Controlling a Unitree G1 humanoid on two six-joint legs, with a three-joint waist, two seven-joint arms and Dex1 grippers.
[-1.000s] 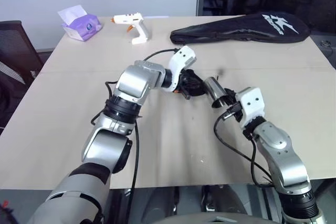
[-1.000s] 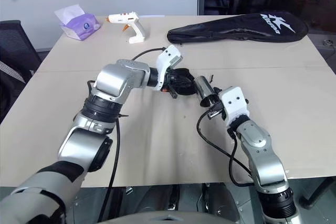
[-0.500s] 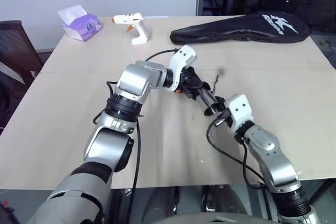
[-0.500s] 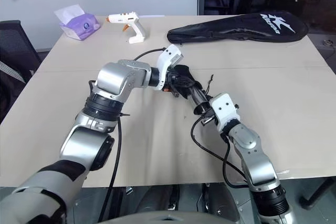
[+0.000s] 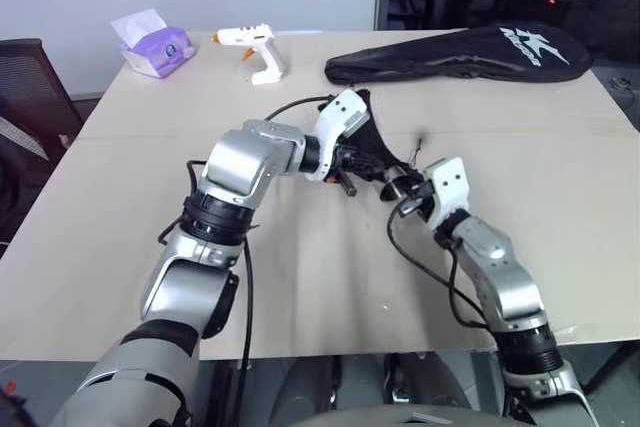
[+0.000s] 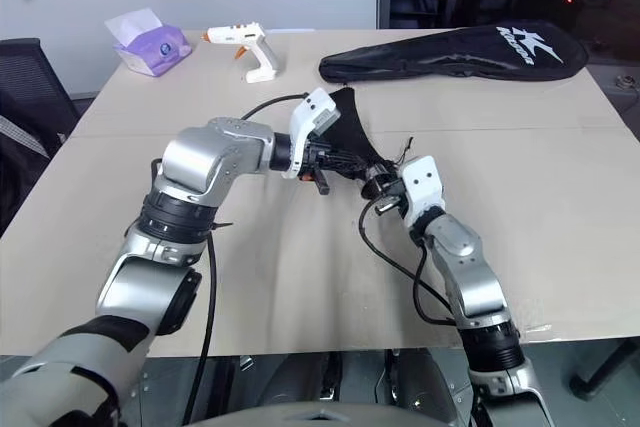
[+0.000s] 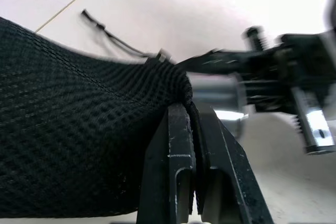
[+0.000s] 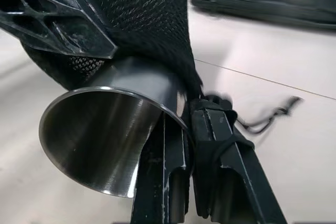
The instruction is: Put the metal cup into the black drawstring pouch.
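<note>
My left gripper [image 7: 193, 114] is shut on the rim of the black drawstring pouch [image 5: 372, 142], holding it up off the table with its mouth toward my right arm. The pouch's thin cord [image 5: 413, 147] sticks out in the air beside its mouth. My right gripper [image 8: 186, 114] is shut on the rim of the metal cup [image 8: 100, 135]. It holds the cup roughly level, the open end facing back along the fingers. The cup's far end sits under the mesh fabric [image 8: 142, 14] at the pouch's mouth. Between the two grippers, a short stretch of shiny cup [image 5: 392, 184] stays visible.
A long black racket bag [image 5: 470, 52] with a white logo lies at the back right of the beige table [image 5: 120, 217]. A white glue gun [image 5: 255, 47] and a purple tissue pack [image 5: 152, 47] sit at the back left. A dark chair [image 5: 25, 97] stands off the left edge.
My right gripper has carried the cup forward and leftward, so its far end is now in the pouch's mouth. The pouch now hangs taller and more spread out from my left gripper.
</note>
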